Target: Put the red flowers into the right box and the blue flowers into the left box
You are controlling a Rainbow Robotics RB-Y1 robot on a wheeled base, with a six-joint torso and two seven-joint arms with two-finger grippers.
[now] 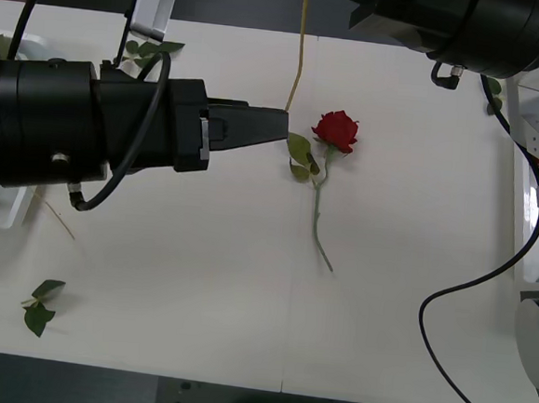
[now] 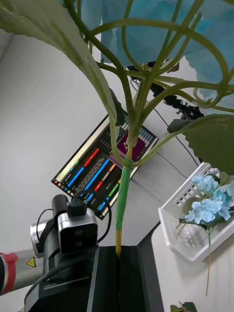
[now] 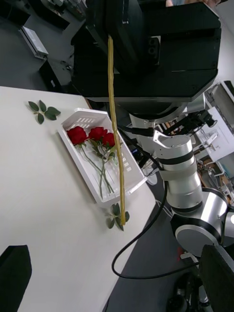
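Presently, the right tool [image 2: 118, 253], with black fingers, was clenched on the long green stem of a light-blue artificial hydrangea [image 2: 146, 34], held raised above the white table [image 1: 198, 280]; the fluffy head and broad leaves spread out past the fingers in the right wrist view, and the stem's yellowish tip hung down at the table's far edge in the front view. The left tool [image 1: 280, 128] reached over the table centre just beside a lone red artificial rose [image 1: 335, 129]; in the left wrist view its 2 black fingers [image 3: 13, 270] stood at opposite corners, released and grasping nothing.

That rose lay flat on the table, bloom toward the far side, thin green stem and leaves trailing toward the robot, apart from the left tool's tip.

The shallow white plastic tray at the robot's right [image 3: 78, 117] held 3 red roses [image 3: 92, 134], blooms together at 1 end, stems lying along its length. The translucent ribbed white tray at the robot's left [image 2: 180, 224] held light-blue hydrangea heads [image 2: 209, 202]; 1 stem overhung its rim.

Loose green leaf sprigs [image 1: 40, 303] lay on the table near the front left corner, and others [image 1: 149, 50] lay at the far edge.
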